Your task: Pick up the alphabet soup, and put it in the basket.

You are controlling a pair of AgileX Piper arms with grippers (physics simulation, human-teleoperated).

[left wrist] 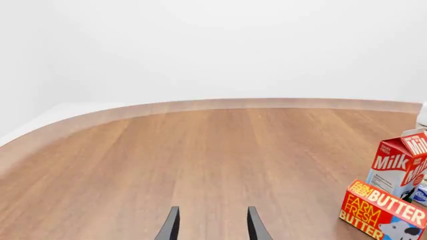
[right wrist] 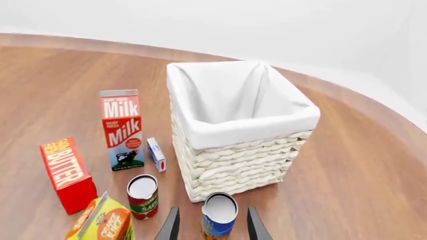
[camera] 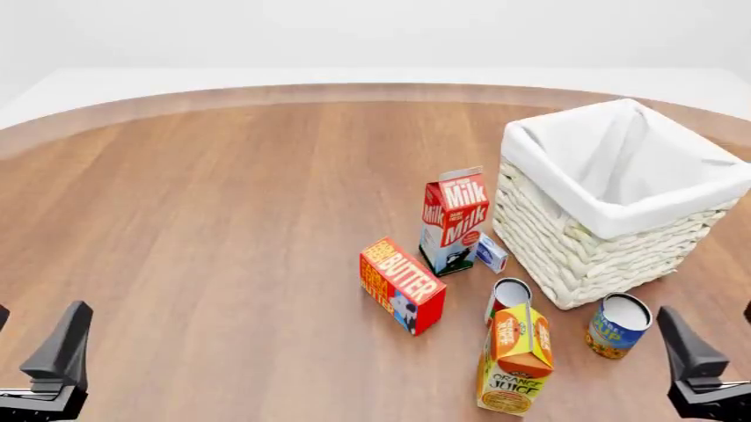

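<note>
The right end effector (right wrist: 212,225) stands spread, its two dark fingers either side of the soup (right wrist: 219,216) at the bottom centre of the right wrist frame, lined up with the can but not visibly touching it; in the front view the same end effector (camera: 704,360) sits at the lower right corner, near the soup (camera: 617,324) but apart from it. The left end effector (left wrist: 212,225) is likewise spread, pinching nothing, with only bare worktop (left wrist: 200,160) ahead of it, low at the left edge of the front frame (camera: 47,360). The step in hand looks like the approach to the grasp: the soup stands upright on the worktop, just beside the near wall of the basket (camera: 586,255), not yet lifted. The next move would call for easing the right fingers forward and down until they bracket the label, pinching it, then lifting high enough to clear the cloth rim before carrying it up and back over the opening. A red can (right wrist: 143,196) stands just left of the soup, with the juice (right wrist: 103,220) left of that, so the left finger has less room than the right. Further left lie the butter (right wrist: 67,172), the milk (right wrist: 123,130) and a small white box (right wrist: 156,154). The basket shows only its white lining; nothing is in it
</note>
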